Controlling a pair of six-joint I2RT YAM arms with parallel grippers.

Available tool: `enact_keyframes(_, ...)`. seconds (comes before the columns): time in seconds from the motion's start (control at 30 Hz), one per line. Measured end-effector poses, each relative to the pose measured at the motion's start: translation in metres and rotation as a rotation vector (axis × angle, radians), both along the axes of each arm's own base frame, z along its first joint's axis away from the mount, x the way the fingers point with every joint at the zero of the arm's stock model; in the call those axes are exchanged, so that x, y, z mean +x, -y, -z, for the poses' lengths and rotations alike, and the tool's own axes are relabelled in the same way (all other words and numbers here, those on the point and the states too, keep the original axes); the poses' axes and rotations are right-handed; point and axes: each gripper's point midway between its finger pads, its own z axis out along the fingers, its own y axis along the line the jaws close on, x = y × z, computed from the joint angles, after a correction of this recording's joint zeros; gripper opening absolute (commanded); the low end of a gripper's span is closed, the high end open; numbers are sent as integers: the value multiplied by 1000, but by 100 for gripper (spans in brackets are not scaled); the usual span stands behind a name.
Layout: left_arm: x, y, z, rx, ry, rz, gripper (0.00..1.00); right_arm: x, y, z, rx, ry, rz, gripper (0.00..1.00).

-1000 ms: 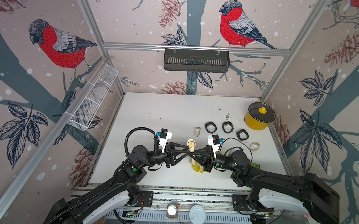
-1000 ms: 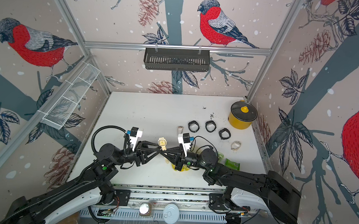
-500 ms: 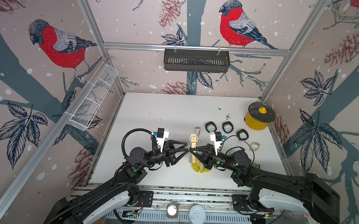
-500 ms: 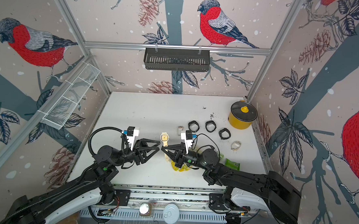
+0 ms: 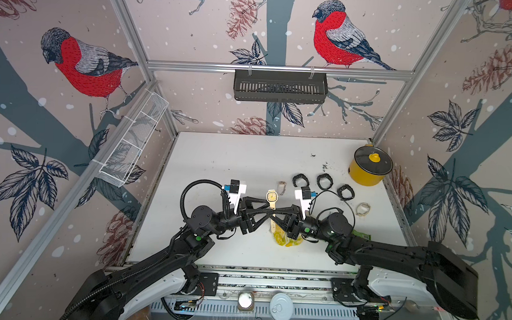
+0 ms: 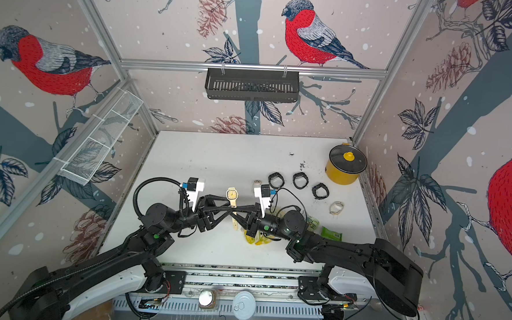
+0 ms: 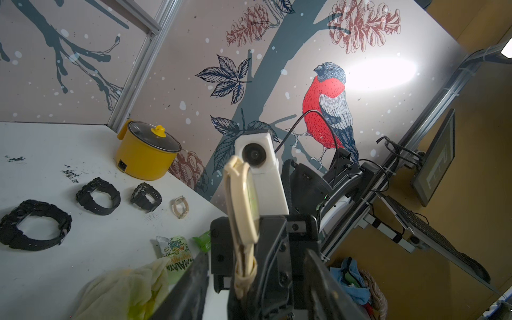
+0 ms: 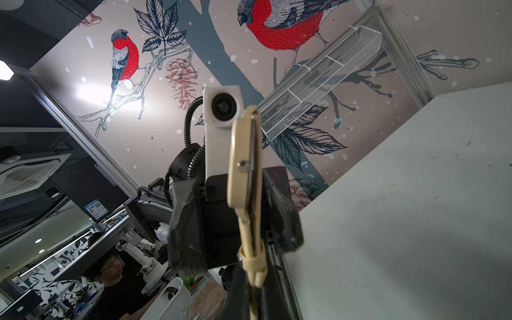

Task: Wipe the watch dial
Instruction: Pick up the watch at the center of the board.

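Black fingers (image 8: 185,221) of the left gripper (image 5: 267,211) stand apart, one on each side of the cream wristwatch (image 5: 271,196). In the right wrist view they do not press it; this claw is open and holds nothing. It stands farthest left of the yellow pot (image 5: 368,169). The wristwatch is in the air, well left of the pot and nearer to the robot, upright, with its gold dial (image 6: 232,193) turned to the top views. On its pot side the right gripper (image 5: 281,212) is closed tightly on the doubled strap (image 7: 243,266) below the dial. Under this gripper, on the white table (image 5: 218,164), lies the yellow cloth (image 5: 285,239), well apart from the pot. Three black watches (image 5: 325,181) lie between the cloth and the pot.

I judge that the watch is presented but wiping has not begun, because no claw has the cloth. The next move asks the left gripper to close on the strap and take the watch, and the right one to open and let go, free for the cloth.
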Motion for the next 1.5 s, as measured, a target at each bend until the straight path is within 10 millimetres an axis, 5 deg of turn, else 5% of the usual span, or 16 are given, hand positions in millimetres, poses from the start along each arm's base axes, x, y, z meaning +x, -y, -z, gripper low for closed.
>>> enact_keyframes(0.5, 7, 5, 4, 24, -10, -14, 18, 1, -4, 1, 13, -18, -11, 1)
enact_keyframes(0.6, 10, 4, 2, 15, -8, -30, 0, 1, -5, 2, 12, -23, -10, 1)
enact_keyframes(0.73, 15, 4, 4, 20, -14, -60, 0, 6, -7, 4, 16, -26, 12, 3)
enact_keyframes(0.83, 18, 3, 6, 25, -22, -73, 0, 8, -8, 6, 13, -34, 24, 15)
enact_keyframes(0.9, 17, 3, 6, 26, -23, -70, 0, 9, -7, 8, 10, -37, 29, 41)
enact_keyframes(0.93, 17, 3, 5, 24, -21, -68, 0, 10, -6, 10, 1, -44, 37, 46)
enact_keyframes(1.23, 17, 3, 19, 67, -35, -76, 0, 25, 23, 31, -131, -1, 180, 64)
enact_keyframes(1.5, 22, 2, 29, 107, -21, -114, 0, 52, 69, 97, -449, -12, 436, 74)
